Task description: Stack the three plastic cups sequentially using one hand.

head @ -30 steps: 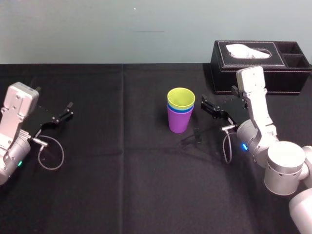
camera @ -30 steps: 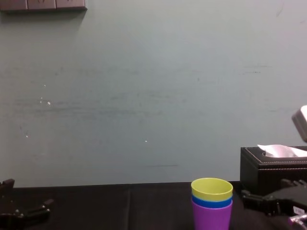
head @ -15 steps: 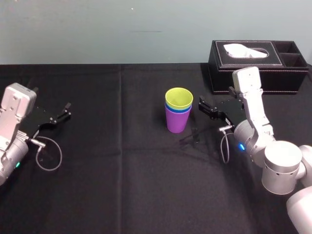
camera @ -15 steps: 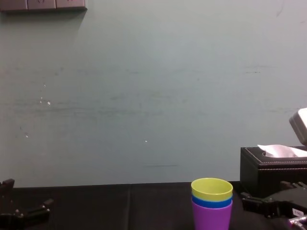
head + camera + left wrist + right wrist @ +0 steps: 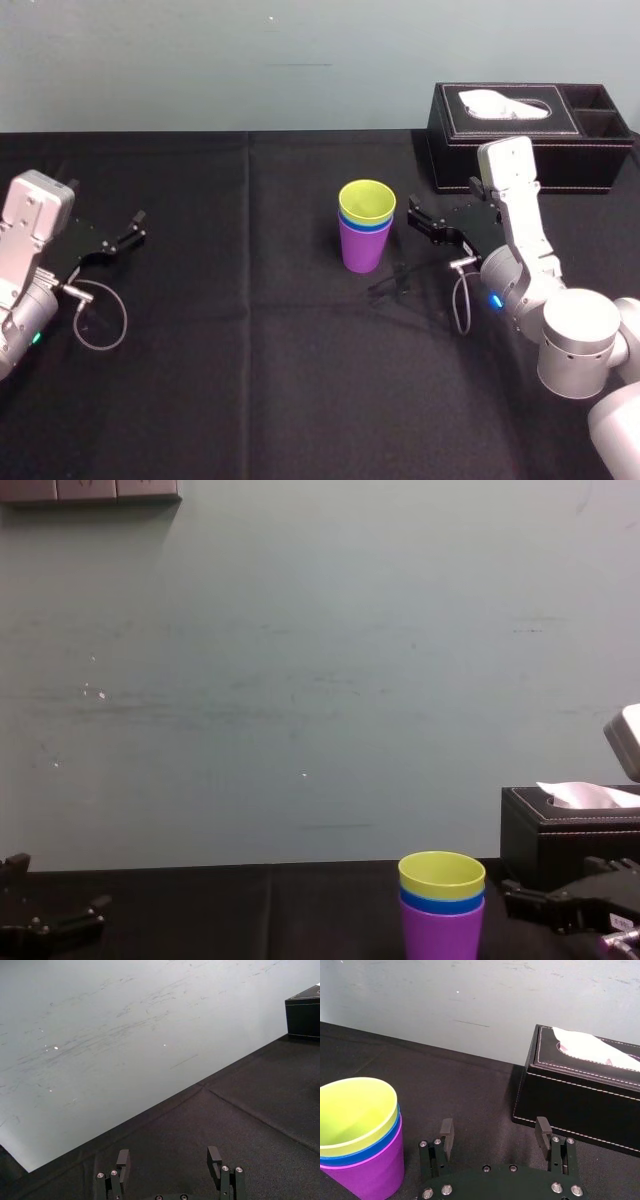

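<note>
Cup stack stands upright on the desk (image 5: pixel 250 350), near the middle and a little toward my right side. The purple cup (image 5: pixel 364 252) is at the bottom, with the blue cup (image 5: pixel 378 228) nested in it and the yellow-green cup (image 5: pixel 367 202) nested in that. Of the blue cup I see only a thin band of rim between the other two; its body is hidden inside the purple one. Most of the yellow-green cup's wall is hidden the same way, leaving the rim and open mouth visible. In the chest view the base of the purple cup is cut off by the lower edge, and the right wrist view cuts it off as well.

Right end effector (image 5: pixel 416 214) sits low over the desk just beside the stack, on its right, pointing past it. Its fingers (image 5: pixel 446 1133) are spread wide and grip nothing. From the head view there appears to be a narrow gap between the fingertips and the purple cup, but I cannot be sure at this angle. In the chest view this arm enters at the lower right, with much of it out of frame.

Black tissue box (image 5: pixel 530 135) is behind the right arm near the far edge of the desk, with a white tissue (image 5: pixel 497 101) showing at its top. The chest view crops its right part.

Left end effector (image 5: pixel 137 227) is parked well apart from the cups on the left side of the desk, fingers wide and holding nothing.
</note>
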Controlling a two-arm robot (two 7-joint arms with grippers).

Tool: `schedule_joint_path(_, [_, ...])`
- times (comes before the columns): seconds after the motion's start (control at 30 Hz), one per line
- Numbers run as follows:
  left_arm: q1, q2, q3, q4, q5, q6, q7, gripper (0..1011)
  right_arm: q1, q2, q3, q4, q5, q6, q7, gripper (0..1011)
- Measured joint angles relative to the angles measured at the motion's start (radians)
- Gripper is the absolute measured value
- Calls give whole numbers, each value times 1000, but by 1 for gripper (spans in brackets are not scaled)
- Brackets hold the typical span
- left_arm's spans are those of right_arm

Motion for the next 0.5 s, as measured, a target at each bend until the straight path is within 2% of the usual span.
schedule_joint_path(0.5, [0, 0, 0, 0, 0, 0, 0, 1011, 0, 0, 0, 0, 1, -1, 1, 1003])
